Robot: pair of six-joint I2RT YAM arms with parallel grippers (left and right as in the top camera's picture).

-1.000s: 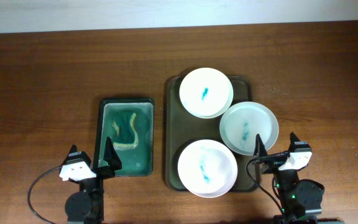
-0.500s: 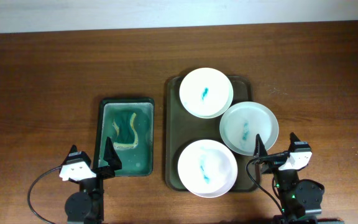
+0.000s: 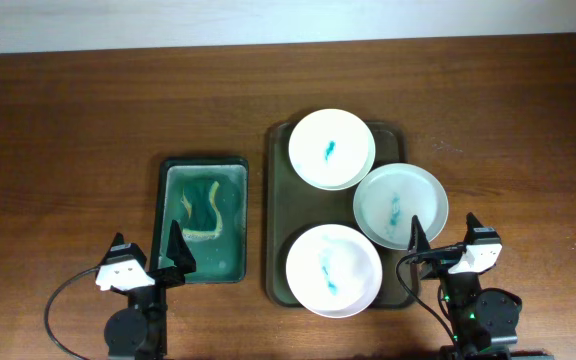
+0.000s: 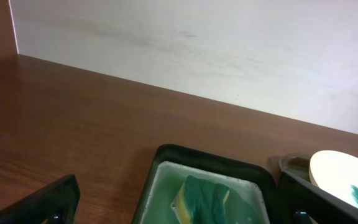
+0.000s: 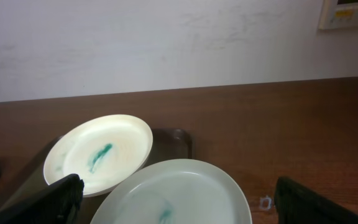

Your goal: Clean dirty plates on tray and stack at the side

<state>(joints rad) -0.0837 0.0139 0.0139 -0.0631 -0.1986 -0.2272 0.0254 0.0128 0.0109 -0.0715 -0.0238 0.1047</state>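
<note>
Three white plates with blue-green smears lie on a dark tray point(image 3: 278, 210): a far one point(image 3: 331, 148), a right one point(image 3: 400, 205) and a near one point(image 3: 333, 270). A green and yellow sponge point(image 3: 203, 208) lies in a green basin point(image 3: 171, 270) left of the tray. My left gripper point(image 3: 148, 252) is open at the basin's near edge; its wrist view shows the sponge point(image 4: 205, 198) between the fingers. My right gripper point(image 3: 446, 236) is open near the right plate point(image 5: 179, 193); the far plate point(image 5: 98, 152) shows behind it.
Brown wooden table point(image 3: 88, 110) all around. A white wall point(image 5: 166, 43) runs along the far edge. A small mark point(image 3: 444, 148) sits on the table right of the tray.
</note>
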